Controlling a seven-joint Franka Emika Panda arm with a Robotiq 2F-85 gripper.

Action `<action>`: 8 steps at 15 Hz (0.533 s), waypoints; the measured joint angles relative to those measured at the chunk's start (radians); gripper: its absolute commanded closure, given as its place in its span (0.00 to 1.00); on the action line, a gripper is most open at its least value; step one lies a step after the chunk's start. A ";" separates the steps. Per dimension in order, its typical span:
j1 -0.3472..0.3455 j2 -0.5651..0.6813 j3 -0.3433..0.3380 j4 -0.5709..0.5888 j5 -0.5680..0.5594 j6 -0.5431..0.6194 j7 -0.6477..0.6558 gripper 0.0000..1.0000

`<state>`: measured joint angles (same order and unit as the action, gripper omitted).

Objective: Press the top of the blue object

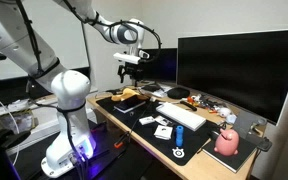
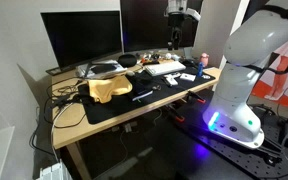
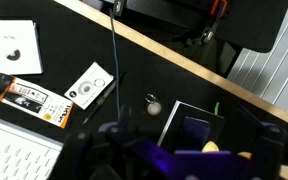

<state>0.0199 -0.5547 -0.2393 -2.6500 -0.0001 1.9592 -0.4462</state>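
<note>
Jaws hang high, far from the blue object — fully open — an off-centre press could topple it.

The desk was covered by a black mat; a white keyboard was laid on it, with a pink object near a corner.

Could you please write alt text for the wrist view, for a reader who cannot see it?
The gripper, dark and blurred along the bottom edge, hangs above a black desk mat. On the mat lie the corner of a white keyboard, a white card with a black circle, and a black cable.
</note>
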 measured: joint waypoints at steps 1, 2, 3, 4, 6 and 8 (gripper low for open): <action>0.000 0.000 0.000 0.000 0.000 0.000 0.000 0.00; 0.000 0.000 0.000 0.000 0.000 0.000 0.000 0.00; 0.000 0.000 0.000 0.000 0.000 0.000 0.000 0.00; 0.000 0.000 0.000 0.000 0.000 0.000 0.000 0.00; -0.003 0.002 0.000 0.000 0.000 0.002 0.000 0.00; -0.011 0.008 -0.001 0.000 0.000 0.004 -0.001 0.00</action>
<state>0.0085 -0.5465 -0.2405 -2.6502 -0.0001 1.9629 -0.4471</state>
